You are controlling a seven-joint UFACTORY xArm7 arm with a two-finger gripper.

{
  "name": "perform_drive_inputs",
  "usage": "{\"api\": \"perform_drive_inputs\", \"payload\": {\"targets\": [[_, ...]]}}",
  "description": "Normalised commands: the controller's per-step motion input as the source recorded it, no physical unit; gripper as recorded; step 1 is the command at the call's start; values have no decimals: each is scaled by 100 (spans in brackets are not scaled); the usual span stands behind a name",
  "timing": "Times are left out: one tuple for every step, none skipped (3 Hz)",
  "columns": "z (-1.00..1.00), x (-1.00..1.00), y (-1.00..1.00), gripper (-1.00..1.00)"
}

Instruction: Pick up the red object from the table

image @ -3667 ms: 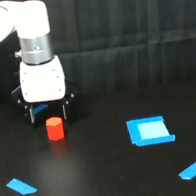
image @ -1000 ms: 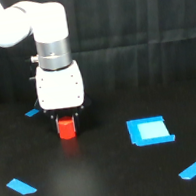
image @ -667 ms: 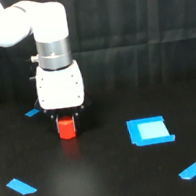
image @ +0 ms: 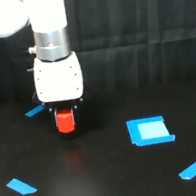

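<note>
The red object [image: 65, 122] is a small red-orange block that hangs just under the white wrist body of the arm in the exterior view. My gripper [image: 65, 125] is shut on it, with dark fingers at either side that are hard to make out against the background. The block looks lifted slightly off the black table [image: 107, 180], and a faint reddish reflection shows on the surface below it.
A blue square [image: 148, 130] lies on the table toward the exterior view's right. Blue tape strips lie behind the arm [image: 34, 111], at the front left [image: 21, 186] and at the front right [image: 192, 170]. A dark curtain hangs behind.
The arm came over the red object and closed on it. Over the last second it has risen slightly with the block in its grip.
</note>
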Motion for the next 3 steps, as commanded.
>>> {"api": "perform_drive_inputs", "payload": {"targets": [[96, -7, -11, -100], [89, 1, -2, -100], [100, 18, -6, -100]]}}
